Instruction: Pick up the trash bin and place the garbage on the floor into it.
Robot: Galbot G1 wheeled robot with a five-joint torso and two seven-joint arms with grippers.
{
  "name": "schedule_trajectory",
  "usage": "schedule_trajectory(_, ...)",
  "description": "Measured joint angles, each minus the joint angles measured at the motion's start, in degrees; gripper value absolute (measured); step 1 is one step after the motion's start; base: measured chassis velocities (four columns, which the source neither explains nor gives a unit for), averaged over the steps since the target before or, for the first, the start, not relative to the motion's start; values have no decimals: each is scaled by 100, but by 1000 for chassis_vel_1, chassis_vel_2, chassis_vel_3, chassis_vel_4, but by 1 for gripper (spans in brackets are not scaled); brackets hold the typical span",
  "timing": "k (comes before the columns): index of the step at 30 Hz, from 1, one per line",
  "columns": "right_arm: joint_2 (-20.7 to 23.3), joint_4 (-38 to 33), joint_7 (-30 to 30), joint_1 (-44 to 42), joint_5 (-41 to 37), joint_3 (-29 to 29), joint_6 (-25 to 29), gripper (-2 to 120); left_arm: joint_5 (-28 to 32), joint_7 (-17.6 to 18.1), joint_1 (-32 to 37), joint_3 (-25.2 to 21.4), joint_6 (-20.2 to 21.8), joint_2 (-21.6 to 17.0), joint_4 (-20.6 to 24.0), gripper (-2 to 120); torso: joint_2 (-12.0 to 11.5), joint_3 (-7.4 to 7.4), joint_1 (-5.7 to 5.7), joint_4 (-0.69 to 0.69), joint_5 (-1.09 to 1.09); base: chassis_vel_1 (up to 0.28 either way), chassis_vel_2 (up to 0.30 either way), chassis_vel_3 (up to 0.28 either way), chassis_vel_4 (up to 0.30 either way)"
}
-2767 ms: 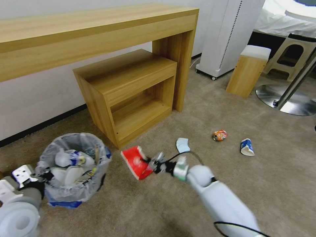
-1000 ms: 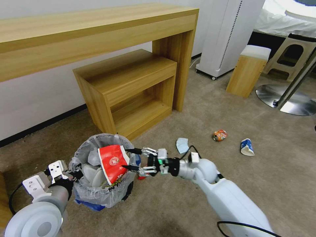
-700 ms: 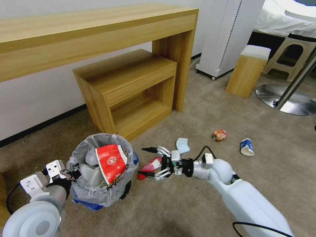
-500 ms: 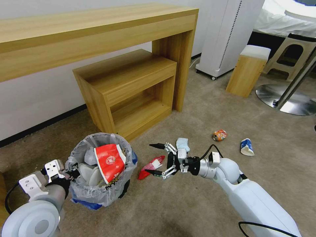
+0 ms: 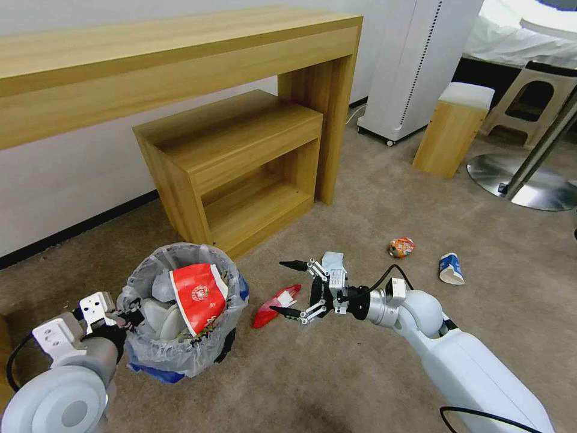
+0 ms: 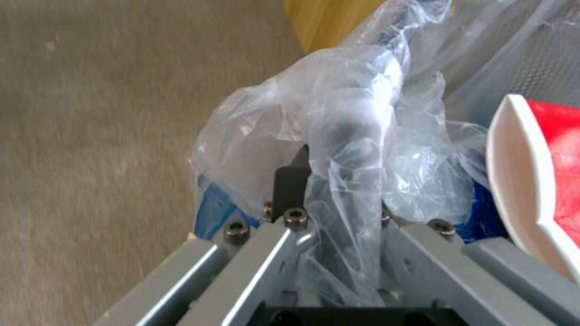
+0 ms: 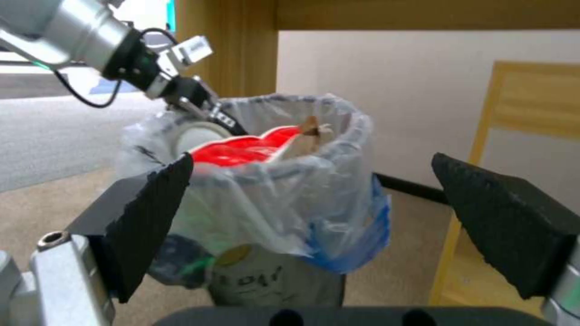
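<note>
item: trash bin (image 5: 180, 313), small, round, dark, lined with a crinkly clear bag showing blue at the edge; stands low at the robot's left on the beige carpet floor (image 5: 336, 385), in front of the wooden shelf unit (image 5: 234, 162). contents: a red and white carton (image 5: 199, 296) lying on top toward the right side, pale litter under it. item: left gripper (image 5: 123, 317), at the bin's left rim; in the left wrist view the jaws are clamped on the rim through the bag plastic (image 6: 356, 136). item: right gripper (image 5: 293, 288), low over the carpet to the right of the bin, jaws spread wide apart and holding nothing, tips pointing toward the bin. item: red wrapper (image 5: 275, 305), flat on the carpet between bin and right gripper, just beside the lower jaw tip, long axis running slantwise from near the bin's foot up toward the gripper. item: blue tissue (image 5: 333, 262), just behind the right gripper. item: crushed orange can (image 5: 401, 246) and blue-white paper cup (image 5: 451, 268), farther to the right, well apart from the bin. judgement: the right arm is the nearer to every loose piece, the wrapper nearest of all; the jaws would need to close across its narrow width, not along its length.
</note>
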State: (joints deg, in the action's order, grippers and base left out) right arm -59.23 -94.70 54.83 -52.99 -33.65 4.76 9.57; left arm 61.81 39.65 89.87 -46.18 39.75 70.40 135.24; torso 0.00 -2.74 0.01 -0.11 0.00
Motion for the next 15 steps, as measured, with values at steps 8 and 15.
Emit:
schedule_trajectory(8, -206, 609, -354, 139, 528, -17, -87, 100, 89, 43, 38, -79, 46, -1, -39, 0, 0, 0, 0, 0, -1, 0, 0, 0, 0)
schedule_trajectory(15, -609, 1405, -477, 565, 1270, -167, -571, 100, 89, 38, 89, -105, 48, -14, 33, 0, 0, 0, 0, 0, 0, 0, 0, 0, 0)
